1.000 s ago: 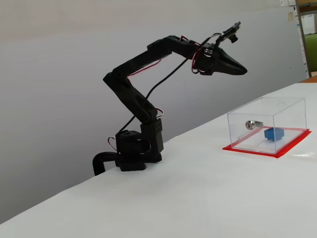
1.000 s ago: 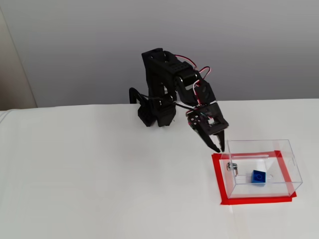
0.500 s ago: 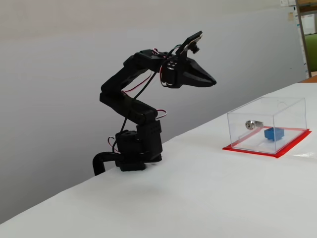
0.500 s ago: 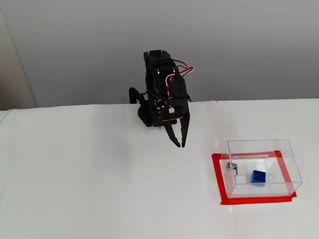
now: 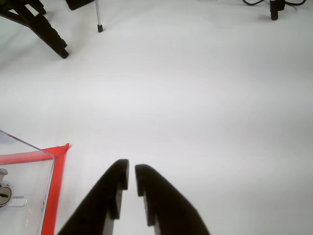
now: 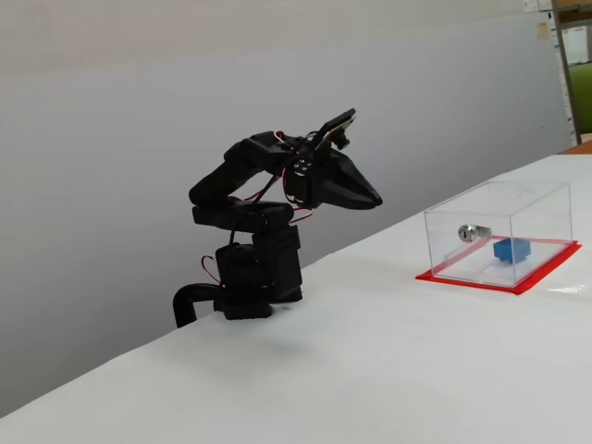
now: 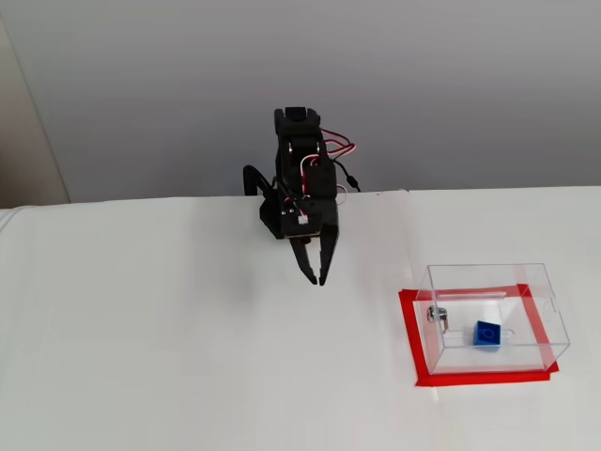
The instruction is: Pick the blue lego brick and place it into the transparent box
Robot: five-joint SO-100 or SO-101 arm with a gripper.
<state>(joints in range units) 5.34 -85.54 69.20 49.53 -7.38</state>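
Note:
The blue lego brick point(image 7: 485, 334) lies inside the transparent box point(image 7: 493, 282), which stands on a red base point(image 7: 409, 329) with a silver fitting point(image 7: 437, 315) at its left end. In a fixed view from the side the blue lego brick point(image 6: 511, 250) shows through the transparent box's clear wall point(image 6: 462, 236). My gripper point(image 7: 319, 279) hangs above bare table well left of the box, folded back near the arm's base, shut and empty. In the wrist view the gripper point(image 5: 131, 171) has its fingertips nearly touching, with a corner of the transparent box point(image 5: 24, 147) at lower left; the brick is out of that view.
The arm's base point(image 6: 250, 282) is clamped at the table's far edge. Dark stand legs point(image 5: 41, 29) and a thin rod point(image 5: 99, 19) rest on the table at the top of the wrist view. The white tabletop point(image 7: 188, 357) spreads wide around the box.
The arm has pulled back from over the box toward its base, swinging left and lowering. The brick stays inside the box, unmoved.

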